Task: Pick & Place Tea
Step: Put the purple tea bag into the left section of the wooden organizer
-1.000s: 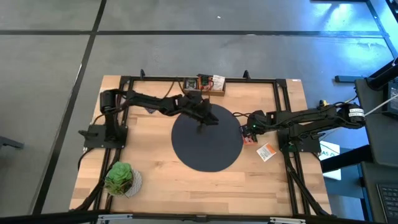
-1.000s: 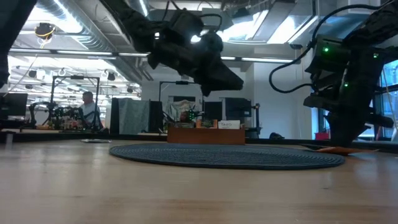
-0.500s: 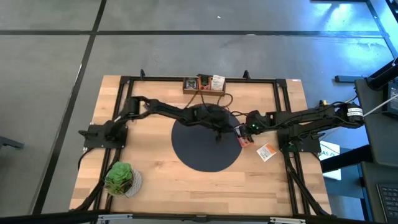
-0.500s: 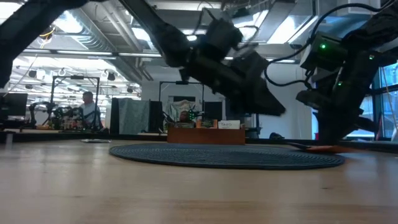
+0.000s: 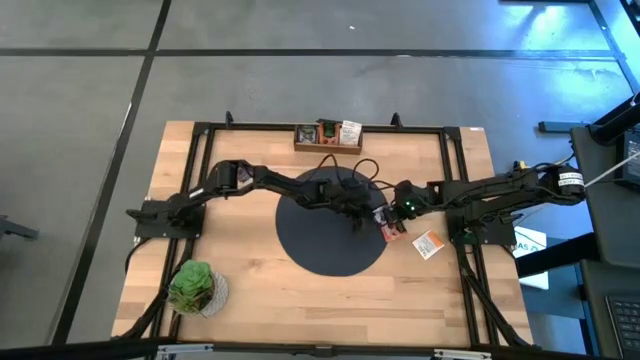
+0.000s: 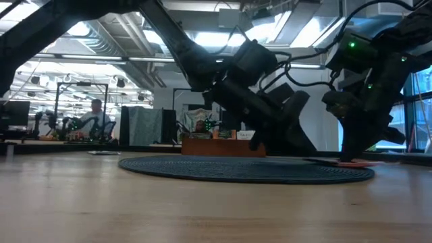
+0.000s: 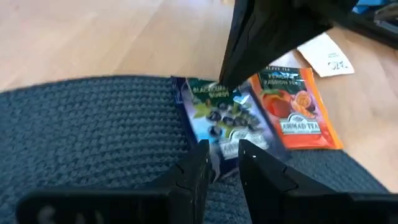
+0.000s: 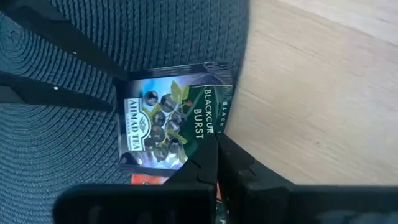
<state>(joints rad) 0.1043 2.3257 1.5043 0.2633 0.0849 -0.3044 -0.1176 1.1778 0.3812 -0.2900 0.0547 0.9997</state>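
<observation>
Dark purple blackcurrant tea packet (image 8: pixel 166 127) lies flat at the right edge of the black round mat (image 5: pixel 320 240), partly on the weave, overlapping an orange packet (image 7: pixel 293 111) beside it on the wood. Right gripper (image 8: pixel 214 163) pinches the purple packet's edge, fingers pressed together on it. Left gripper (image 7: pixel 222 163) reaches across the mat to the same packet from the opposite side, fingers (image 7: pixel 198 168) slightly spread, tips at the packet's near edge; grip cannot be told. Another orange-and-white packet (image 5: pixel 428 244) sits on the tabletop (image 5: pixel 260 300) further right, apart. Wooden box (image 5: pixel 327 135) of packets at the far edge, green plant (image 5: pixel 192 285) at the near left corner
</observation>
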